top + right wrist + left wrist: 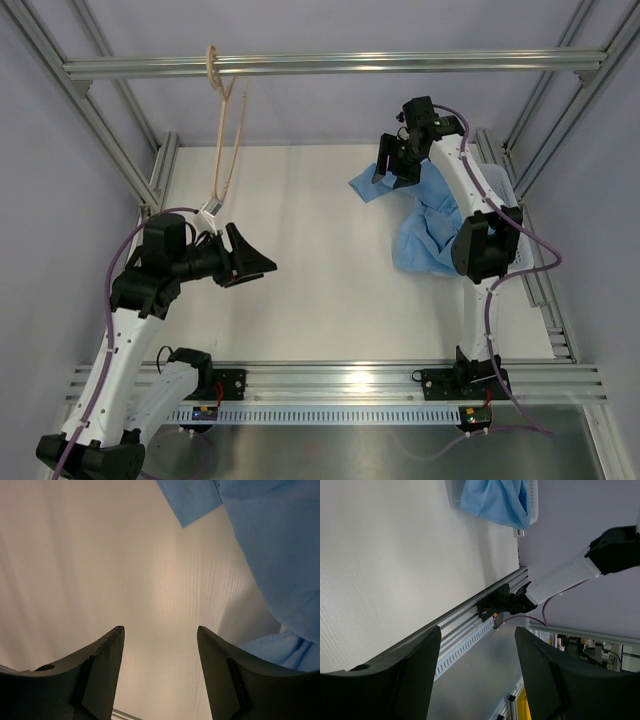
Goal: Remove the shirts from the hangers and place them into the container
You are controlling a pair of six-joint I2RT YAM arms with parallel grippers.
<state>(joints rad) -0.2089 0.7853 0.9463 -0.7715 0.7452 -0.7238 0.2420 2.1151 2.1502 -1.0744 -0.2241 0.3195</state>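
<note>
Shirt (425,228) drapes over the basket (500,182) at right; hanger (228,150) hangs from the rail (400,63), back left.

Open table (300,270) centre; hanger (230,130) far left, shirt (425,225) heap right, perhaps over basket (534,500).

Two white-shelled arms (112,345) with black joints (478,245) and bases (472,381), thin purple cables (553,255) alongside.
</note>
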